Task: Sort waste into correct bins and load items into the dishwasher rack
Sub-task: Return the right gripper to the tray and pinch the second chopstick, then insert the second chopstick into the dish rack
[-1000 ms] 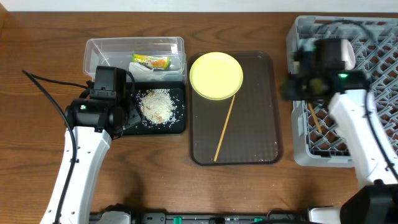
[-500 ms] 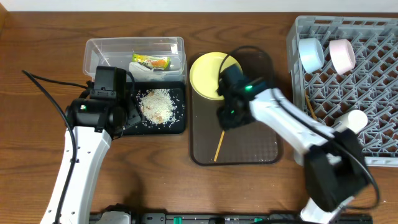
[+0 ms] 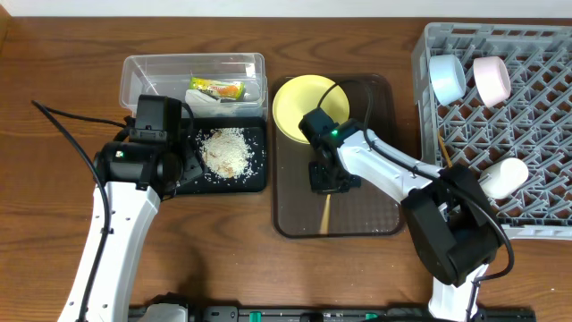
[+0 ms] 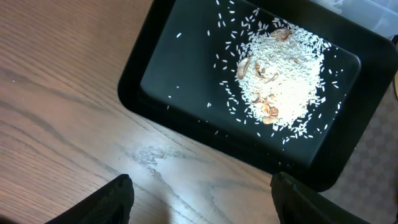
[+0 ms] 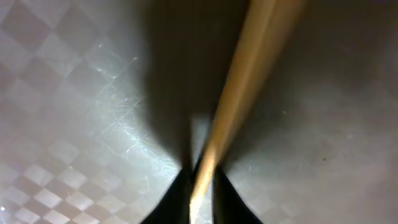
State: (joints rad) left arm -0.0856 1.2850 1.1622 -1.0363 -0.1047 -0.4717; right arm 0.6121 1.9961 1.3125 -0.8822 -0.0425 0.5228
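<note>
Straddling the chopstick, right gripper sits near frame centre, jaws pinched on it; stick's long axis runs lower-left to upper-right.

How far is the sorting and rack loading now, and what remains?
Done: the snack wrapper lies in the clear box, the rice scraps in the black tray, and the blue bowl, pink bowl and cup sit in the rack. In hand: the right gripper has its fingers pinched on a chopstick on the brown tray. Remaining: that chopstick and the yellow plate must go to the rack. The left gripper hangs open.
</note>
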